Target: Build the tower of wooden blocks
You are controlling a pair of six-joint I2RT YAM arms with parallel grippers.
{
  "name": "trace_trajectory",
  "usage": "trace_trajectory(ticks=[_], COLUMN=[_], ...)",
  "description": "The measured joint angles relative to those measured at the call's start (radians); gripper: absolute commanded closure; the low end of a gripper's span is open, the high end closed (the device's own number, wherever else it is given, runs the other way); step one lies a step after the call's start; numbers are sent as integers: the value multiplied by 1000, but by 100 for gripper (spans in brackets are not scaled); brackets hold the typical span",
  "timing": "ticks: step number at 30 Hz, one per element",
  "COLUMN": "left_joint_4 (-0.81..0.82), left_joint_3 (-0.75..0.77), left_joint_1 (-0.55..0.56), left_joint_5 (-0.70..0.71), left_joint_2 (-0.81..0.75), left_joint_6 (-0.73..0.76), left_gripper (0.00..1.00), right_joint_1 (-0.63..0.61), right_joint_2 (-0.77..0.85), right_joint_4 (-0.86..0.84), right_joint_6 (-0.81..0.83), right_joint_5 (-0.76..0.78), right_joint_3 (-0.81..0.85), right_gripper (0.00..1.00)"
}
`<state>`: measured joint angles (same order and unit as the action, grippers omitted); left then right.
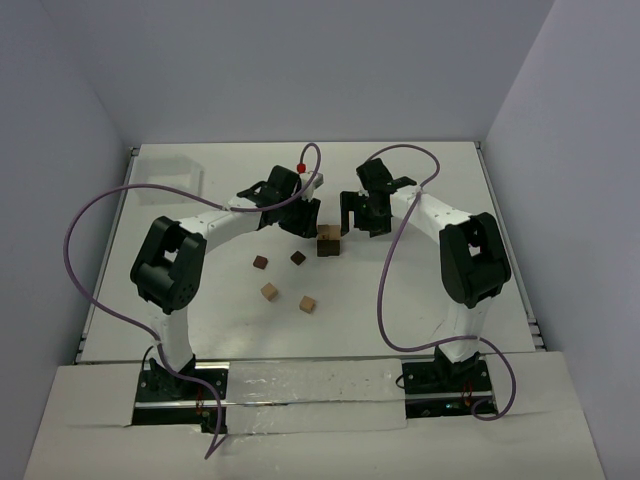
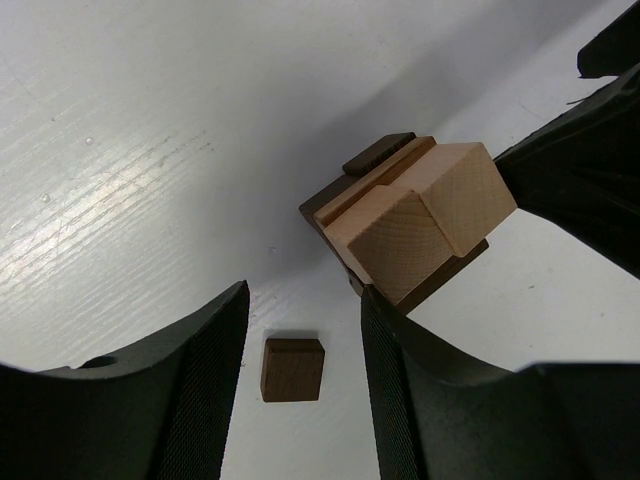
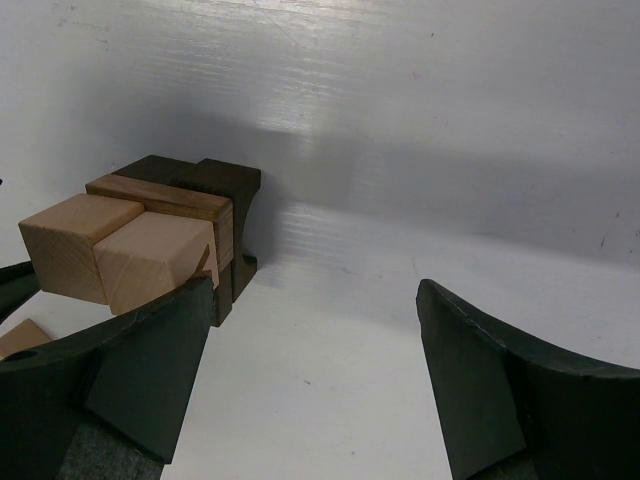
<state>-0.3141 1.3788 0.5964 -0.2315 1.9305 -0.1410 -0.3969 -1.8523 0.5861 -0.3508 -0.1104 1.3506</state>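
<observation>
The tower is a small stack of tan and dark brown wood blocks at mid-table; it also shows in both wrist views. My left gripper hovers just left of it, open and holding nothing. Between the left gripper's fingers I see a dark brown block lying apart from them on the table. My right gripper is just right of the tower, open wide and empty. Loose on the table are two dark blocks and two tan blocks.
A clear plastic container sits at the back left of the white table. Purple cables loop beside both arms. A small red object sits on top of the left gripper. Grey walls close off the back and sides.
</observation>
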Motion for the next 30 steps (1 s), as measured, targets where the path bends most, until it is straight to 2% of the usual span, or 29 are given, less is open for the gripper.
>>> trace_trajectory(ticks=[15, 24, 30], left_joint_4=[-5, -52, -58], left_joint_3=[-15, -87, -160], left_joint_1=[-12, -99, -129], left_joint_5=[-13, -68, -82], left_joint_2=[-22, -278, -392], left_joint_6=[28, 82, 140], left_gripper=[33, 33, 36], right_joint_1=[0, -2, 4], right_joint_2=[15, 247, 359], right_joint_4=[3, 9, 0], right_joint_6=[8, 77, 159], right_joint_5=[-6, 14, 28], right_joint_3=[-2, -37, -111], right_gripper=[7, 7, 13])
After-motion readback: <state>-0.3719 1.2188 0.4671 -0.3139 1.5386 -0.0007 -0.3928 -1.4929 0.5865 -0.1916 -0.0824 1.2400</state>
